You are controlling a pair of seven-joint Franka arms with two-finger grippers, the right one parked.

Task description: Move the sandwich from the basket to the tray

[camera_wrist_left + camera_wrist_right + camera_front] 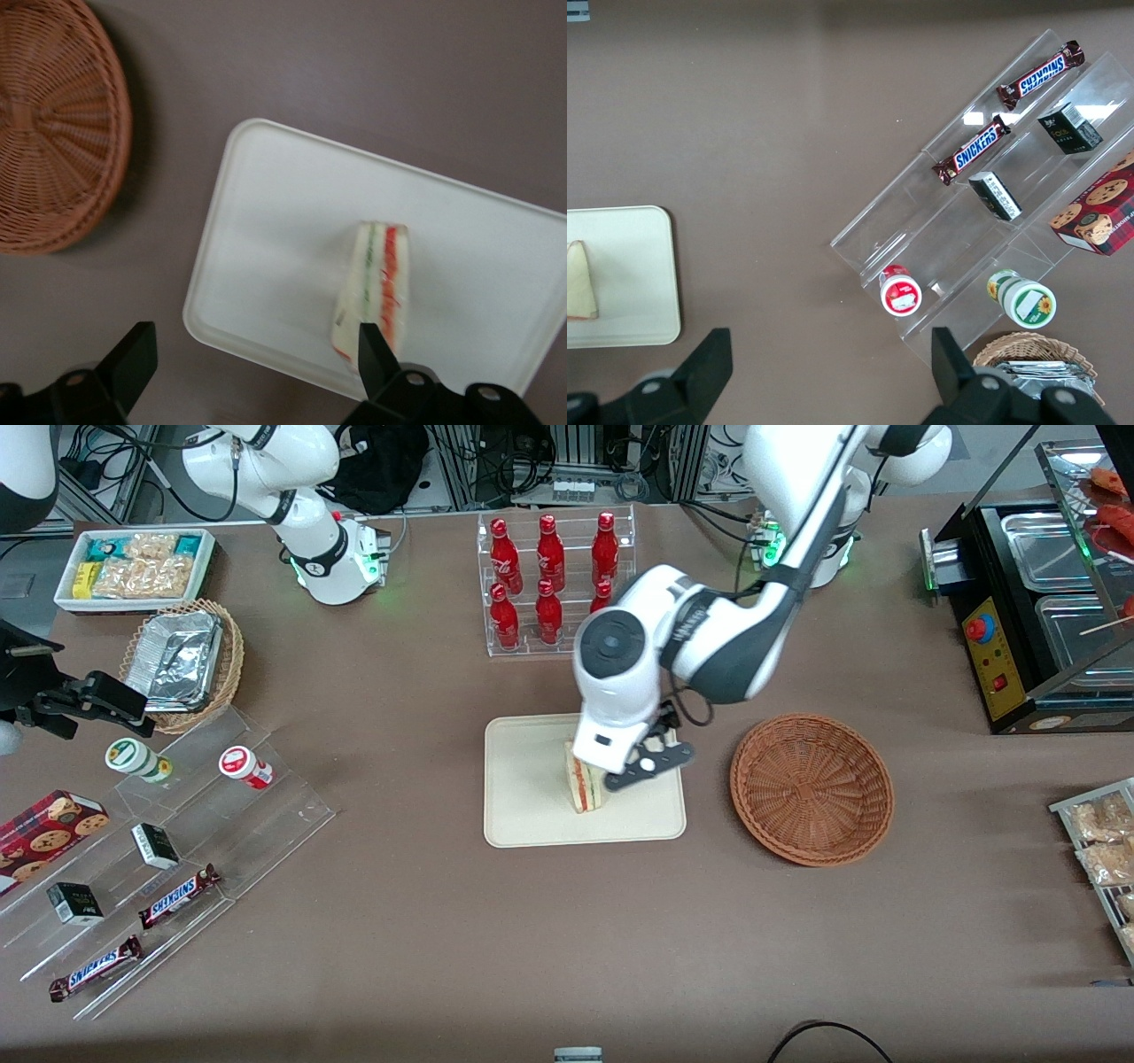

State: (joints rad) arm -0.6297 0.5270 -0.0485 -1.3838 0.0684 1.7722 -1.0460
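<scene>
The sandwich (585,785), a white bread wedge with red-orange and green filling layers, rests on the cream tray (532,779), near the tray's middle. My left gripper (631,772) hovers high above the tray, open, with nothing between its fingers. In the left wrist view the sandwich (376,288) lies on the tray (283,221), and one black fingertip (370,347) overlaps its end while the gripper (252,335) spreads wide. The reddish-brown wicker basket (811,788) beside the tray holds nothing; its weave (53,133) also shows from the wrist. The right wrist view catches the sandwich (580,279) on the tray (633,292).
A clear rack of red bottles (554,580) stands farther from the front camera than the tray. Toward the parked arm's end are acrylic steps with snack bars (177,895), a tan basket of foil trays (182,660) and a white snack bin (133,567). A black food warmer (1036,611) sits toward the working arm's end.
</scene>
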